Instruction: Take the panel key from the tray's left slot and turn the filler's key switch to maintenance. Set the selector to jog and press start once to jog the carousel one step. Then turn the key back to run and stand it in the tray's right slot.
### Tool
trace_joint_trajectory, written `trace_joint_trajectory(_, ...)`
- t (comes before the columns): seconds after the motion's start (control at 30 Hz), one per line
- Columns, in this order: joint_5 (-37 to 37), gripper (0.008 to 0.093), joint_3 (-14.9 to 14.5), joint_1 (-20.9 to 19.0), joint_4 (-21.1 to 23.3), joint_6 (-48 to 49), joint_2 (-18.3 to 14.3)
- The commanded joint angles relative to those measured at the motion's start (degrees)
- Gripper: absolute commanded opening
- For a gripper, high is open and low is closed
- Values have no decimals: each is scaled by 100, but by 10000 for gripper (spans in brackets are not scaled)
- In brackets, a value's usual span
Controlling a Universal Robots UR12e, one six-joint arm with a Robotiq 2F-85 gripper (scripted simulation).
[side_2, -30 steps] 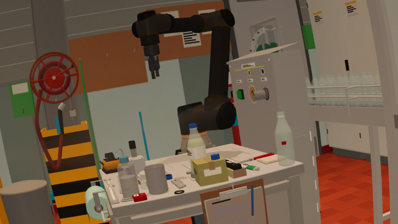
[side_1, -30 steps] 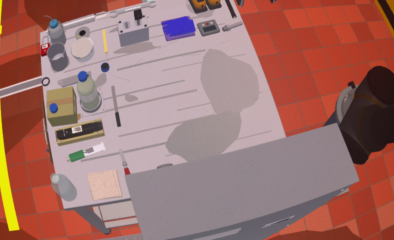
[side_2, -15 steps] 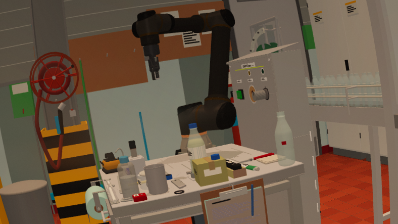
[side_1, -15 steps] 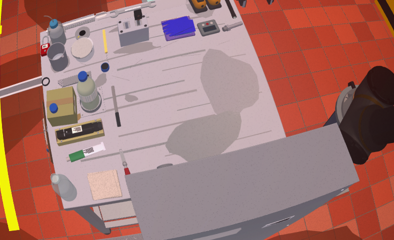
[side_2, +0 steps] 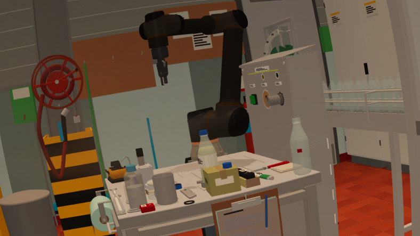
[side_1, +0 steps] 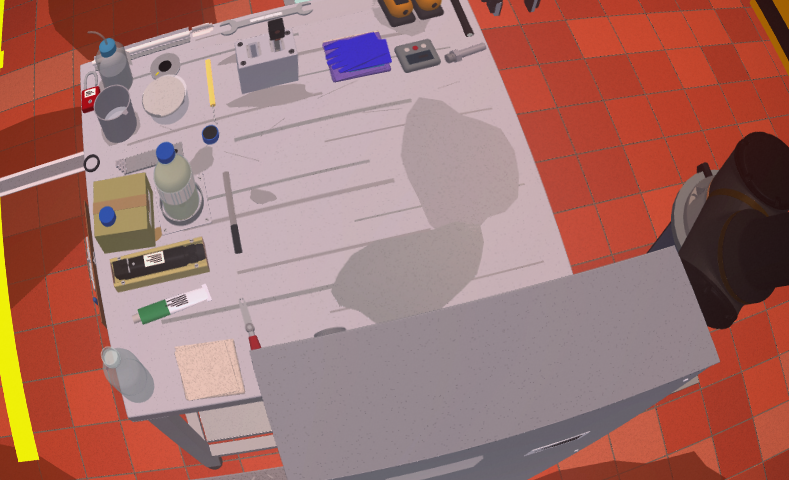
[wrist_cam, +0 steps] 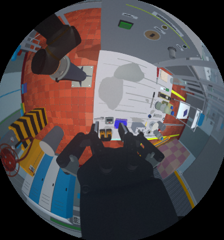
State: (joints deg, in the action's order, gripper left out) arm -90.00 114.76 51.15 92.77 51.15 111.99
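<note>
The panel key (side_1: 276,28) stands upright in the grey tray (side_1: 267,61) at the far end of the bench. It is black and sits in one slot of the tray. My gripper (side_2: 163,78) hangs high in the air above that end of the bench, pointing down. It is partly open and holds nothing. The wrist camera shows the tray (wrist_cam: 140,129) far below my fingers (wrist_cam: 108,130). The filler's panel (side_2: 268,97) stands at the bench's other end. It carries a green start button (side_2: 253,99), a round selector knob (side_2: 274,99) and a key switch (wrist_cam: 152,35).
The filler cabinet (side_1: 482,369) covers the near end of the bench. Bottles (side_1: 175,181), a cardboard box (side_1: 123,211), a metal cup (side_1: 116,113), a blue pad (side_1: 358,56) and hand tools crowd the bench's left and far edges. The bench's middle (side_1: 357,196) is open.
</note>
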Motion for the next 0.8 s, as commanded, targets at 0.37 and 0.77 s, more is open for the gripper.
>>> trace_joint_trajectory(0.37,0,520,-62,-18,45,-19,-100)
trace_joint_trajectory(0.77,0,520,-963,-316,735,-316,-1705)
